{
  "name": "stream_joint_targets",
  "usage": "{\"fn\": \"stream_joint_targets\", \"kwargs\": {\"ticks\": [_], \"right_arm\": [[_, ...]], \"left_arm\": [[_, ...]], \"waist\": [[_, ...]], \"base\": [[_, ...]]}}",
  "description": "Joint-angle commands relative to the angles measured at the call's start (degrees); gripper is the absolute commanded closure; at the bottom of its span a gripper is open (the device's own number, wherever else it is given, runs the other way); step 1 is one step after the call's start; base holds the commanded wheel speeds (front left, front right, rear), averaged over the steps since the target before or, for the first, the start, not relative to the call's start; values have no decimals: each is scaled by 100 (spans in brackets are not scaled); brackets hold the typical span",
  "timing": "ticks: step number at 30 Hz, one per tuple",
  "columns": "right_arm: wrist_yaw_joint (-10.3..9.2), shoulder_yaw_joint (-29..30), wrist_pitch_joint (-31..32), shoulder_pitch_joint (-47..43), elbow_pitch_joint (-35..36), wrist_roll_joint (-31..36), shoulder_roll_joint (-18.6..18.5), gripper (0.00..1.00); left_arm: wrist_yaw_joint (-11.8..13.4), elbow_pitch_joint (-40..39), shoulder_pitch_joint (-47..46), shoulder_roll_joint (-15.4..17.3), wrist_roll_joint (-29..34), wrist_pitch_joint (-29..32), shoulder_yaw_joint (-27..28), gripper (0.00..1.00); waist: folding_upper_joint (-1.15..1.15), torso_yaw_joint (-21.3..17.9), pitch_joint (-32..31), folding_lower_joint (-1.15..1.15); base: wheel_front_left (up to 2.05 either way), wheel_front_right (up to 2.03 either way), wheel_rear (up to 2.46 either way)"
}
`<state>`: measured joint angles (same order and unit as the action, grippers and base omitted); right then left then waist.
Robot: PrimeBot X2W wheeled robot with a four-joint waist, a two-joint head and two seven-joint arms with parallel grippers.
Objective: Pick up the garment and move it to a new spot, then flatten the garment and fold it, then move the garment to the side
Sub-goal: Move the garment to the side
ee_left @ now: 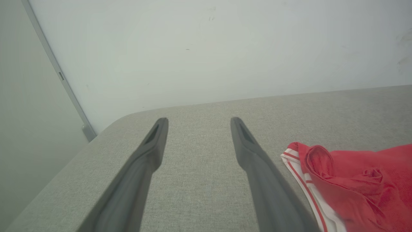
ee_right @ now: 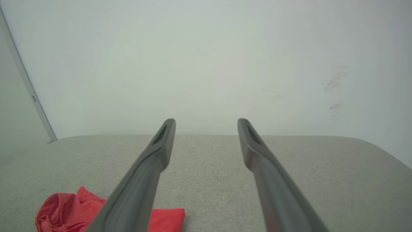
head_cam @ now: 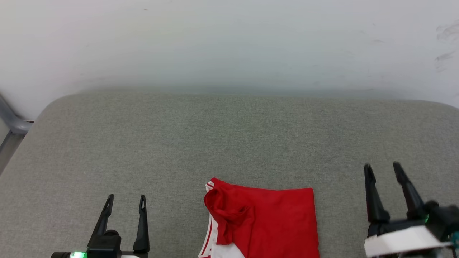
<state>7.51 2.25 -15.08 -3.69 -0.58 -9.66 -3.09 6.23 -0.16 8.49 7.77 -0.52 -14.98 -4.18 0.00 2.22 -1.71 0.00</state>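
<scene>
The garment (head_cam: pixel 269 218), red with white striped trim, lies folded into a rough rectangle at the near middle of the grey cushioned surface (head_cam: pixel 229 143); its near part is cut off by the picture's bottom edge. My left gripper (head_cam: pixel 125 197) stands open at the lower left, well apart from the cloth, with nothing between its fingers. At the lower right my right gripper (head_cam: pixel 382 166) is open too, empty, a short way right of the garment. The left wrist view has the garment (ee_left: pixel 354 183) to the right of the gripper (ee_left: pixel 199 120). In the right wrist view the garment (ee_right: pixel 70 212) lies lower left of the gripper (ee_right: pixel 206 120).
A pale wall (head_cam: pixel 229 43) rises straight behind the surface. A grey metal frame bar (head_cam: pixel 12 123) stands at the far left corner. The surface rounds off at its far left corner and its left edge drops away.
</scene>
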Motion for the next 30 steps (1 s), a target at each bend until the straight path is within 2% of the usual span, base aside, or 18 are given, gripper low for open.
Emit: {"fn": "stream_joint_targets", "kwargs": {"ticks": [1,7,16,24,30], "right_arm": [[-6,3,36,204,11,-54,-70,0],[-6,-411,800,1136,20,-294,-674,0],[-6,-1974,3096,2219,-166,-1580,-1564,0],[-6,-2988,4771,2403,-420,-2543,-2266,0],[-6,-3376,5434,2381,-734,-2990,-2515,0]], "left_arm": [[10,10,-38,-4,2,-27,-11,0],[-13,23,-138,-22,-15,-27,-27,0],[5,10,-159,-22,-29,-27,7,0],[-4,-5,-314,-45,-17,-27,-2,0],[-10,-18,-425,-78,4,-27,-47,0]], "waist": [[0,11,7,0],[0,57,74,0],[0,81,184,0],[0,180,391,0],[0,288,565,0]], "base": [[0,0,0],[0,0,0],[0,0,0],[0,0,0],[0,0,0]]}}
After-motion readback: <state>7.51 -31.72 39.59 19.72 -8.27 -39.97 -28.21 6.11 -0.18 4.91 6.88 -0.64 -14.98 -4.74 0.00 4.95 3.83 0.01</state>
